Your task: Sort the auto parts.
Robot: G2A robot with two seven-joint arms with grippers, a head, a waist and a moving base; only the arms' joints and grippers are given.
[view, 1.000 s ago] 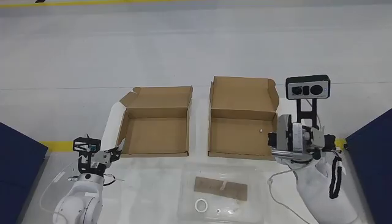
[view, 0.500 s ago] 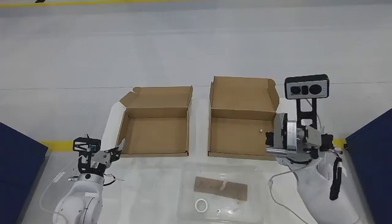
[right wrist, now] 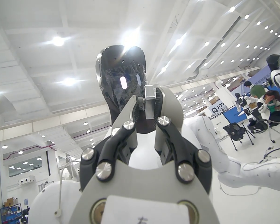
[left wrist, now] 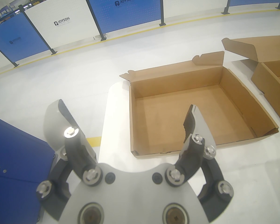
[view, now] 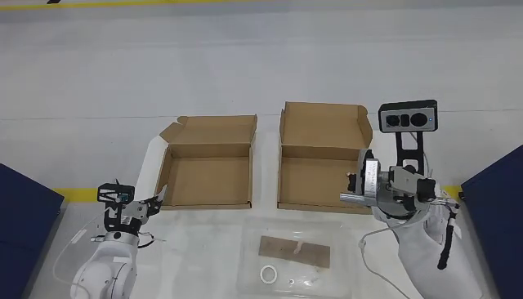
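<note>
The step in hand looks like a carry. The right gripper (right wrist: 146, 97) pinches a small silver metal block (right wrist: 149, 110) between its fingertips. The block sits upright in the jaws, which are turned up towards the ceiling, not down at the table. In the top view this gripper (view: 359, 186) hangs at the near right corner of the right cardboard box (view: 315, 180). A small pale piece (view: 347, 171) lies on the box floor just ahead of the gripper.

The left gripper (left wrist: 126, 110) is spread wide and holds nothing. The left cardboard box (left wrist: 200, 108) stands just ahead of it and looks bare inside.

A white ring (view: 268, 274) and a brown cardboard strip (view: 294, 252) lie on a clear plastic sheet (view: 327, 278) between the two arms. They are nearer the robot than either gripper, so more sorting seems left to do.

The next move probably calls for rolling the right wrist over so the jaws face down above a box floor. The gripper should clear the front wall before the fingers part. Which box suits the block I cannot tell.
</note>
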